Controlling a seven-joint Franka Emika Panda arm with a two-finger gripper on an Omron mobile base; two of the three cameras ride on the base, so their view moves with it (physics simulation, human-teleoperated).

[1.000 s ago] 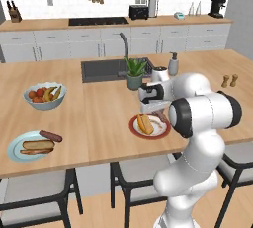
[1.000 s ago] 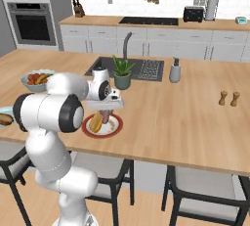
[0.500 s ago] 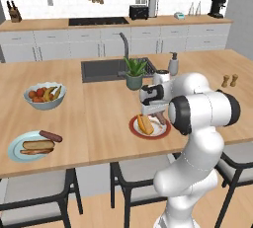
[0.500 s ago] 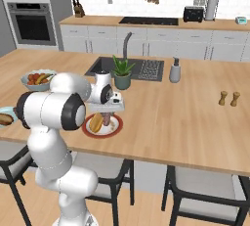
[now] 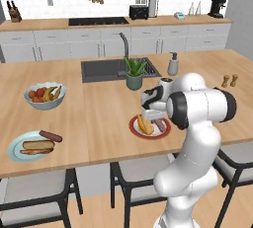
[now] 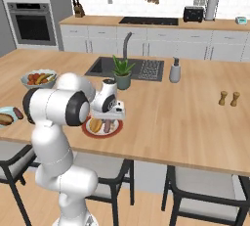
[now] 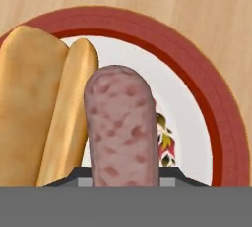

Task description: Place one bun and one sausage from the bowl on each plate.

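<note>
The white plate with a red rim (image 5: 134, 128) (image 6: 115, 130) (image 7: 209, 104) lies near the counter's front edge. On it rests the yellow-orange bun (image 5: 144, 124) (image 6: 95, 124) (image 7: 44, 108). My gripper (image 5: 157, 119) (image 6: 110, 118) hangs just over this plate, shut on the pinkish-brown sausage (image 7: 123, 127) (image 5: 161, 126), which sits beside the bun, low over the plate; its fingertips are hidden. Far to the left, the light blue plate (image 5: 12, 149) (image 6: 7, 110) carries a tan bun (image 5: 37, 146) and a dark sausage (image 5: 50, 135). The wooden bowl is out of view.
A pale blue fruit bowl (image 5: 45, 95) (image 6: 38, 78) stands at the left. A potted plant (image 5: 134, 71) (image 6: 121, 71) and the sink (image 5: 101, 69) lie behind the red-rimmed plate. A soap bottle (image 5: 173, 64) and two shakers (image 5: 230, 80) stand to the right. Stools sit under the counter's edge.
The hand has sunk a little toward the red-rimmed plate with the sausage. Nothing else on the counter has moved.
</note>
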